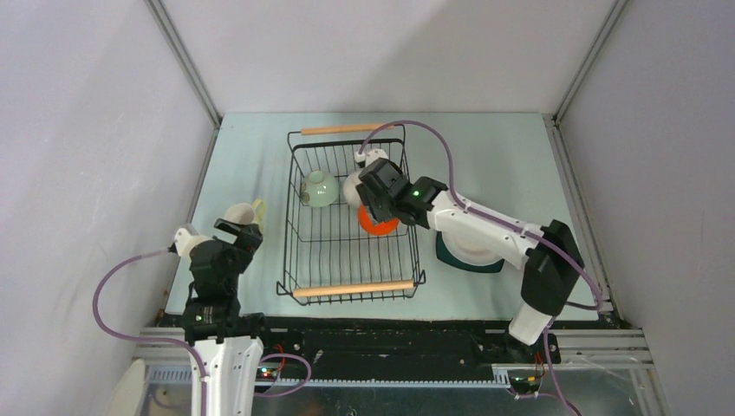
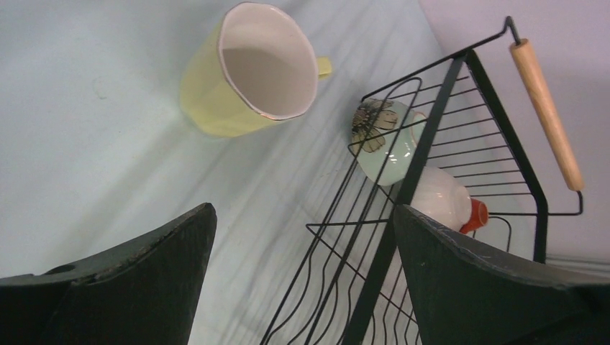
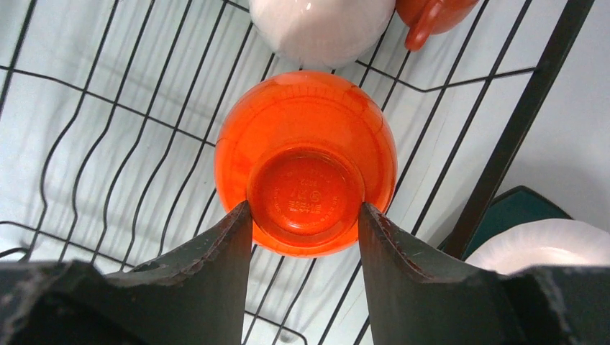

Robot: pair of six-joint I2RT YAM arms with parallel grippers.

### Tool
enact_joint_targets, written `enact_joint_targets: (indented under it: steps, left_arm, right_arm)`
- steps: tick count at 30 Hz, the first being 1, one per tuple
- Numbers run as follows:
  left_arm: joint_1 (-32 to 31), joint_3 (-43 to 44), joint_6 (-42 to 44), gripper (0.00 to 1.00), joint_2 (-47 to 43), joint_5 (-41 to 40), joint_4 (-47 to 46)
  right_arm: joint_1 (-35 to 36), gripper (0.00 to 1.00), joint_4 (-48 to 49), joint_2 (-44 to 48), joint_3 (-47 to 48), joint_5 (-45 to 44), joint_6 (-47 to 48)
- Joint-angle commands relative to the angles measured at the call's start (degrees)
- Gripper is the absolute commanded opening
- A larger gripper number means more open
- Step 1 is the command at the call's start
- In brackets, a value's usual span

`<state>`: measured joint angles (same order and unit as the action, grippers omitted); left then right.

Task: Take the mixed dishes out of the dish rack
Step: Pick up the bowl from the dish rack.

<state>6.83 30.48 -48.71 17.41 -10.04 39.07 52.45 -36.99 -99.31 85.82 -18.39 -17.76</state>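
Observation:
The black wire dish rack (image 1: 290, 217) holds an upside-down orange bowl (image 3: 306, 129), a white bowl (image 3: 320, 25), a small orange cup (image 3: 431, 14) and a pale green bowl (image 1: 320, 189). My right gripper (image 3: 304, 208) reaches into the rack, shut on the orange bowl's foot ring, a finger touching each side. The pale yellow mug (image 2: 248, 68) stands on the table left of the rack. My left gripper (image 2: 302, 215) hangs open just short of the mug, holding nothing. A teal square plate (image 1: 451, 256) with a white bowl (image 1: 472, 243) on it lies right of the rack. No orange plate shows.
The rack's two wooden handles (image 1: 351, 289) lie at its near and far ends. Its left wire wall (image 2: 431, 122) stands close beside my left fingers. Grey enclosure walls border the table on the left, right and back.

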Motion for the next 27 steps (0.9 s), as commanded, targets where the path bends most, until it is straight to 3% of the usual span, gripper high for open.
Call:
enact_joint_targets:
  steps: [1,8,11,15,17,19,22,27]
  left_arm:
    - [0.35,2.70,2.79,1.00,-0.47,5.52,-3.39]
    - [0.37,4.52,4.30,1.00,-0.69,18.01,-8.50]
    - [0.36,4.25,4.00,1.00,-0.96,27.21,-12.64]
    - [0.38,1.08,0.15,1.00,-0.12,43.51,-25.71]
    - [0.26,-1.14,-3.61,1.00,0.88,50.36,-37.68]
    - [-0.53,-3.36,-7.80,1.00,1.71,53.94,-43.69]
    - [-6.74,-4.65,-9.26,1.00,2.59,53.12,-50.81]
    - [-20.93,-1.13,-1.39,0.96,6.96,44.68,-45.28]
  right_arm:
    - [-0.33,0.00,7.86,7.29,-3.77,3.09,-1.91]
    - [-1.03,0.00,20.24,18.49,-13.61,13.40,-2.63]
    - [-1.37,0.00,26.12,22.63,-18.26,18.53,-3.16]
    - [-2.00,0.00,34.97,29.58,-25.78,24.95,-5.70]
    - [-2.18,0.00,39.78,34.10,-29.60,26.80,-7.19]
    - [-2.27,0.00,43.15,36.09,-32.78,27.66,-8.55]
    - [-2.31,0.00,46.85,39.99,-36.17,28.36,-10.14]
    - [-2.33,0.00,51.52,43.75,-40.52,28.09,-12.21]
